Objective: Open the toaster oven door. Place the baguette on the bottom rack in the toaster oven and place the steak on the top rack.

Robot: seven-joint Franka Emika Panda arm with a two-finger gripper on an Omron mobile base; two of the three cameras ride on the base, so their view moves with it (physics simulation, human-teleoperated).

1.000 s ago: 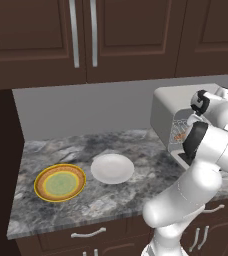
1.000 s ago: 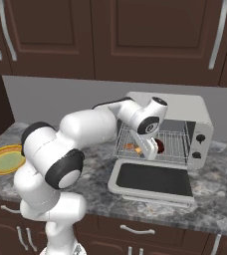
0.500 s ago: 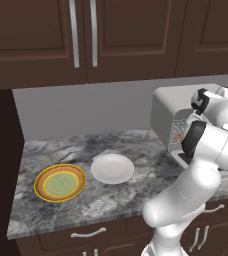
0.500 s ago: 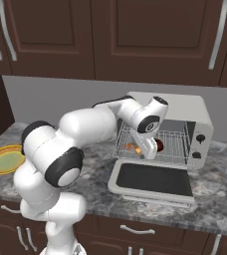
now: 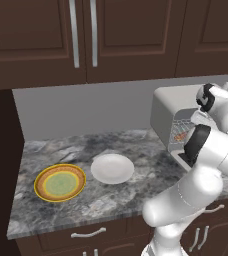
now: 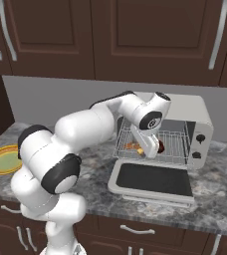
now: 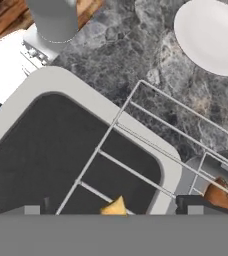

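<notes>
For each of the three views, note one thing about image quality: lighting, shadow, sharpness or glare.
Left base view: flat, even light, only a faint shadow under the white plate. Right base view: sharp, the toaster oven door glass matte, no glare. Hand view: fairly sharp, the racks' wires crisp.

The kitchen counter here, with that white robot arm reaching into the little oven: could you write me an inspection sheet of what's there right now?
Surface: grey marbled counter, dry and unmarked.
Job's things: toaster oven at the counter's right end; toaster oven door folded down flat, dark glass up. Wire racks inside; baguette lies on a rack left of the hand; steak sits as a dark lump at the hand. Which rack each is on cannot be told.
Clutter: white plate; yellow-rimmed green plate to its left.
Grippers: gripper inside the oven mouth, jaws open.
Cables: nothing seen.
Surroundings: dark wood cabinets above, drawers below.
</notes>
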